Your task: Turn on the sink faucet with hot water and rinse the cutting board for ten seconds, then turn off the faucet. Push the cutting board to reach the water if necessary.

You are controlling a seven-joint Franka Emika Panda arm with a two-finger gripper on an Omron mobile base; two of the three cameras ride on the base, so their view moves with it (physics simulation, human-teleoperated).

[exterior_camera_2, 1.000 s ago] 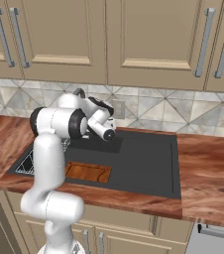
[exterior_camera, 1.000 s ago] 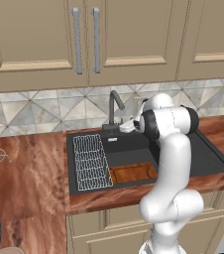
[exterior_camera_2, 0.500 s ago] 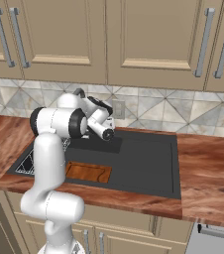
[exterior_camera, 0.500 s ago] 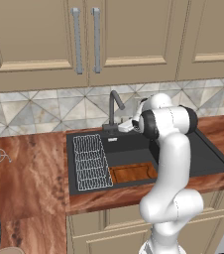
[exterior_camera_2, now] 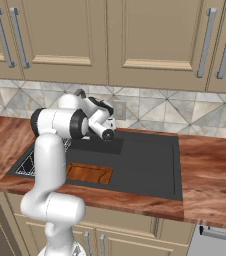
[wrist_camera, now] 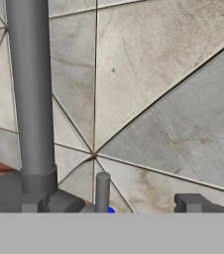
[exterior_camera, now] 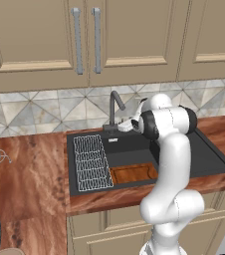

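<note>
The big black sink [exterior_camera: 204,154] sits in the reddish-brown wood counter [exterior_camera: 30,174]. A white wire rack [exterior_camera: 91,162] fills the sink's left end. The small reddish-brown wooden cutting board [exterior_camera: 134,174] lies flat on the sink floor by the front wall, just right of the rack. The right half of the sink floor is bare.

The slim dark grey faucet [exterior_camera: 115,107] stands at the sink's back edge, before the tiled wall [wrist_camera: 173,99]. The claw [exterior_camera: 129,124] is low by the faucet's base, well behind the board. It is wide open.
</note>
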